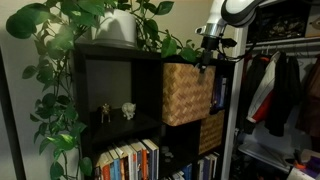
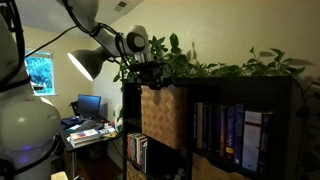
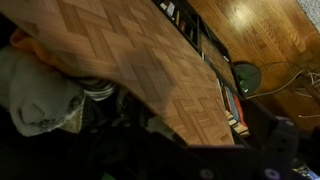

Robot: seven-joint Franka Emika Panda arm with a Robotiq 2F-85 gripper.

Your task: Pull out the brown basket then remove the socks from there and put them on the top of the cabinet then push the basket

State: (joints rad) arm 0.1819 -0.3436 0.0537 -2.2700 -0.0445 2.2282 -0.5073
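The brown basket (image 1: 187,93) of light woven wicker sticks out from the upper compartment of the dark cabinet (image 1: 110,70); both also show in an exterior view, the basket (image 2: 160,115) and the cabinet (image 2: 240,95). My gripper (image 1: 207,58) hangs at the basket's top outer rim, as it also does in an exterior view (image 2: 150,80). The wrist view shows the basket's woven wall (image 3: 140,60) and pale grey socks (image 3: 40,95) at the left. My fingers are lost in the dark there, so I cannot tell whether they are open or shut.
A leafy plant (image 1: 60,60) in a white pot (image 1: 118,28) stands on the cabinet top. A smaller, darker basket (image 1: 211,132) sits below, with books (image 1: 128,160) beside it. A clothes rack (image 1: 280,80) stands close by. A lamp (image 2: 88,62) and a desk (image 2: 88,130) are beyond.
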